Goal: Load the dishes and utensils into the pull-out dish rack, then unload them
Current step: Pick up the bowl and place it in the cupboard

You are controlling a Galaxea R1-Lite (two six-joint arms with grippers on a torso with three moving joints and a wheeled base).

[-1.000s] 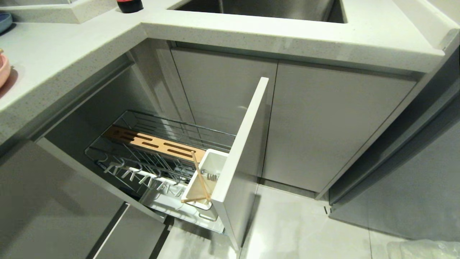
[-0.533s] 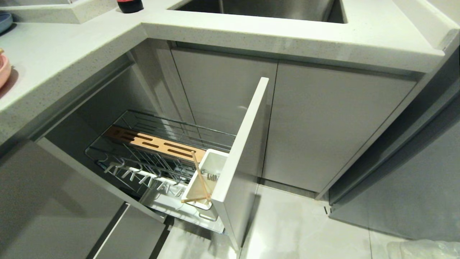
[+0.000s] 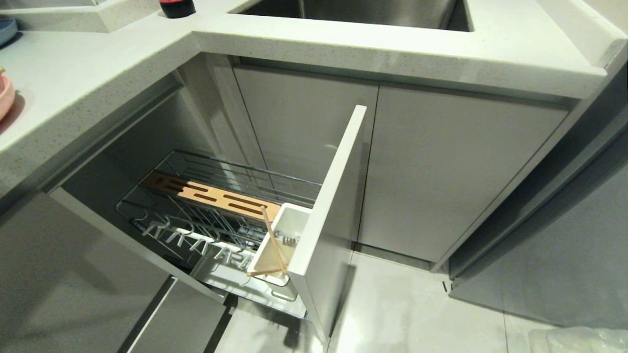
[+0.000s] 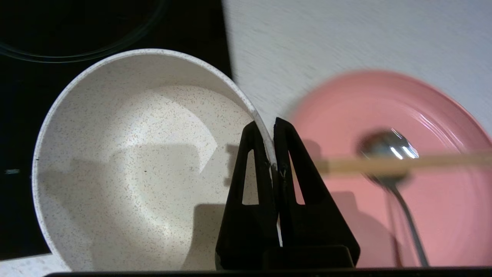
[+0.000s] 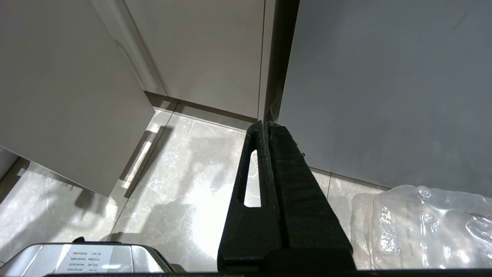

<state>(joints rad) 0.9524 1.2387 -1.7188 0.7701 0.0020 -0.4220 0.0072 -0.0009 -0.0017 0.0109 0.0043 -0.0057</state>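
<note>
Roughly, from biggest thing to smallest:
Worktop [image 3: 88,73]: pale stone; only a sliver of the pink plate shows at its left edge in the head view.
Dish rack [image 3: 216,215]: pulled out of the cabinet, its wire prongs bare — no dish stands in it. A wooden slotted strip runs along the back.
Plate [image 4: 384,173]: pink and wide, lying flat on the worktop beside the bowl, not yet loaded.
Bowl [image 4: 134,161]: speckled cream, partly over a black surface; its rim is pinched by the left gripper.
Left gripper [image 4: 272,127]: closed onto the bowl rim, one finger inside the wall and one outside.
Right gripper [image 5: 266,125]: fingers pressed together on nothing, hanging parked over the floor by the cabinet fronts.
Utensil cup [image 3: 277,245]: white, at the rack's front; chopsticks [image 3: 274,245] lean in it.
Loose chopstick [image 4: 403,163]: lies across the plate.
Spoon [image 4: 388,154]: resting in the plate.
Progress: early in loading — only the cup's chopsticks look done; bowl, plate, spoon and the whole unloading remain.
</note>
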